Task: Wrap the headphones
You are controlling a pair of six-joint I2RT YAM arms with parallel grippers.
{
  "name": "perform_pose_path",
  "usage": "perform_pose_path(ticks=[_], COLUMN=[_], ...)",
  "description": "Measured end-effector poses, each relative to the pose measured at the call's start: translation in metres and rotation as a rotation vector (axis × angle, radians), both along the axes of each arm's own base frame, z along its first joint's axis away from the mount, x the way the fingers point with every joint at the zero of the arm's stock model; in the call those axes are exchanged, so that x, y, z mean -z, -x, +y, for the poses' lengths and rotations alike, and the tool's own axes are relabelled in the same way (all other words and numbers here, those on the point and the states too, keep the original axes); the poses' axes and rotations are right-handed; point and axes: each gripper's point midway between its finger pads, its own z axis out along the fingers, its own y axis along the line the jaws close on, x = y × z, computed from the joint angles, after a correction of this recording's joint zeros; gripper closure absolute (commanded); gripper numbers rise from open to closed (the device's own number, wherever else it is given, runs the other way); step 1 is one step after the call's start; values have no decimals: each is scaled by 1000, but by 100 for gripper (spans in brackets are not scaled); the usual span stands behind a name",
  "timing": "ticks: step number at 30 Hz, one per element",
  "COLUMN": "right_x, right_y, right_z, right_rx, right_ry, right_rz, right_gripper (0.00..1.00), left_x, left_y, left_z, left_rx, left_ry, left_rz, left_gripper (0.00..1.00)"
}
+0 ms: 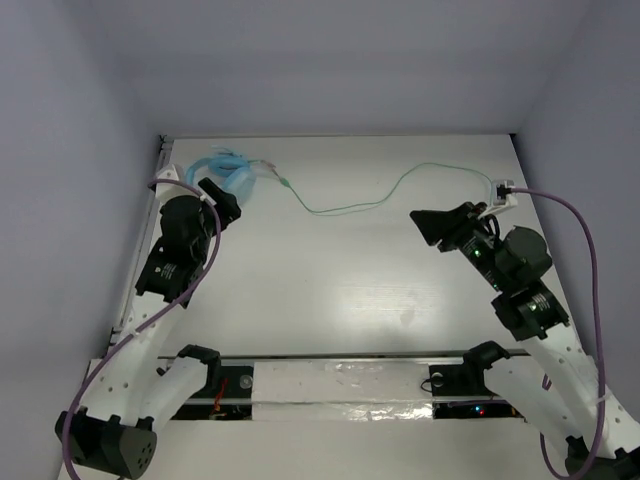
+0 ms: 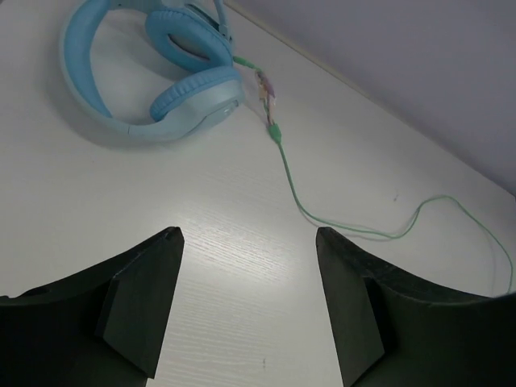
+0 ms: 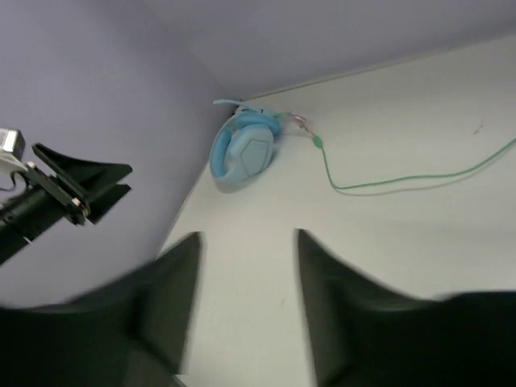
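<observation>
The light blue headphones (image 1: pixel 228 172) lie flat at the table's far left corner; they also show in the left wrist view (image 2: pixel 161 72) and the right wrist view (image 3: pixel 242 153). Their thin pale-green cable (image 1: pixel 375 200) runs right across the back of the table to the far right; it also shows in the left wrist view (image 2: pixel 322 214) and the right wrist view (image 3: pixel 403 179). My left gripper (image 1: pixel 222 200) is open and empty, just in front of the headphones. My right gripper (image 1: pixel 432 226) is open and empty, right of centre, in front of the cable.
Grey walls close in the table on the left, back and right. The small white thing at the far right is my right wrist camera on its mount. Purple robot cables (image 1: pixel 575 215) loop beside both arms. My left gripper shows in the right wrist view (image 3: pixel 76 181).
</observation>
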Motion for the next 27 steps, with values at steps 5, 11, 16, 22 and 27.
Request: perform_pose_path(ticks=[5,11,16,22,27], right_x=[-5,-2,2,3,9], right_y=[5,4,2,2,1], right_z=[4,8,9,9,11], right_rx=[-35,-52,-51,-52,-63], right_ry=[-7,-3,6,9,22], right_rz=[-19,-16,-10,-10,-7], right_gripper=[100,100,100,71,44], left_x=[1,19,33,55,97], left_y=[0,-15,-38,-72,-102], left_z=[9,18,36,94,97], left_rx=[-45,-112,-170,-308,-286], left_ry=[-21,-72,-100,-102,-135], left_rz=[2,84,163,267,394], left_gripper=[44,100,95,55,37])
